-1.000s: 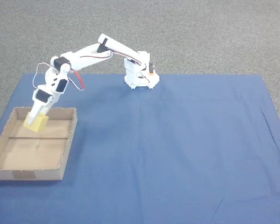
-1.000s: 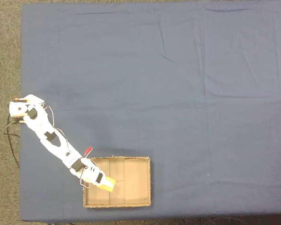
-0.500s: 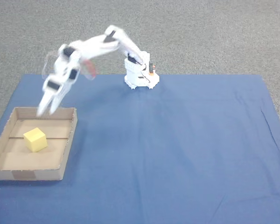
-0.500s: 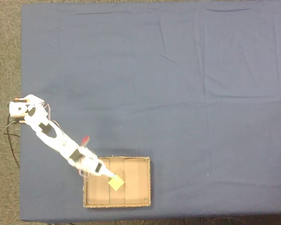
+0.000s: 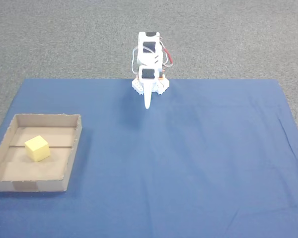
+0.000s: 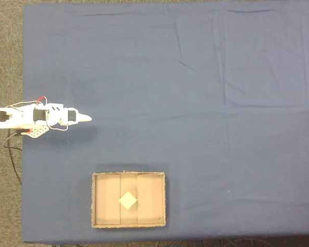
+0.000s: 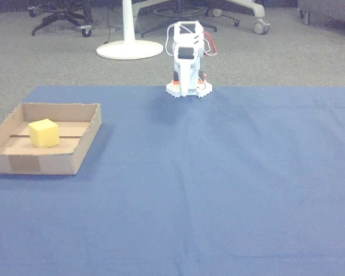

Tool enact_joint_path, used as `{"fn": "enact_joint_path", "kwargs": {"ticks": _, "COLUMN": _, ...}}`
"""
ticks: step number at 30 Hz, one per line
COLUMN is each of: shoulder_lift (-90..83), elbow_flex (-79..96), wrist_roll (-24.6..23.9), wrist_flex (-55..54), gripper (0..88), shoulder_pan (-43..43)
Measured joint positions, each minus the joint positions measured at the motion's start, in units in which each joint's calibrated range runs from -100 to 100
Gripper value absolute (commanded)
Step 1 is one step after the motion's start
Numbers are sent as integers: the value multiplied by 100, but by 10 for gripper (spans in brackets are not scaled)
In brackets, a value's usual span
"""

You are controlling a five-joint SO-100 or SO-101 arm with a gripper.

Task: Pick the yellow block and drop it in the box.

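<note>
The gripper (image 5: 148, 105) (image 6: 87, 119) (image 7: 184, 92) is closed and empty, its two fingers pressed into one white point that hangs just above the blue cloth (image 5: 188, 158) (image 6: 195, 92) (image 7: 218, 184). Behind it the single white arm (image 5: 149, 54) (image 6: 36, 116) (image 7: 188, 46) is folded up over its base at the cloth's edge, with red wire looping beside it. No writing or brand can be read anywhere.

One yellow block (image 5: 37, 148) (image 6: 127, 200) (image 7: 43, 133) lies on the floor of the one cardboard box (image 5: 72, 153) (image 6: 162, 200) (image 7: 75, 155), touching the seam across it and well apart from the gripper. A tape patch (image 5: 25, 186) (image 7: 24, 164) marks the box's near wall. In the other view, a white stand base (image 7: 129, 49) and chair wheels (image 7: 259, 26) sit on the grey carpet (image 5: 238, 34).
</note>
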Motion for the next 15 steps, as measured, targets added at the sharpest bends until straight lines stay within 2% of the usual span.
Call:
{"fn": "enact_joint_path", "kwargs": {"ticks": 4, "shoulder_lift": -230, "elbow_flex": 515, "wrist_roll": 122, "wrist_flex": -172, "gripper": 2, "shoulder_pan": -98}}
{"fn": "enact_joint_path", "kwargs": {"ticks": 8, "shoulder_lift": -222, "elbow_flex": 542, "wrist_roll": 371, "wrist_flex": 165, "gripper": 2, "shoulder_pan": -393}}
{"fn": "enact_joint_path", "kwargs": {"ticks": 15, "shoulder_lift": -222, "elbow_flex": 542, "wrist_roll": 230, "wrist_flex": 188, "gripper": 2, "shoulder_pan": -155}}
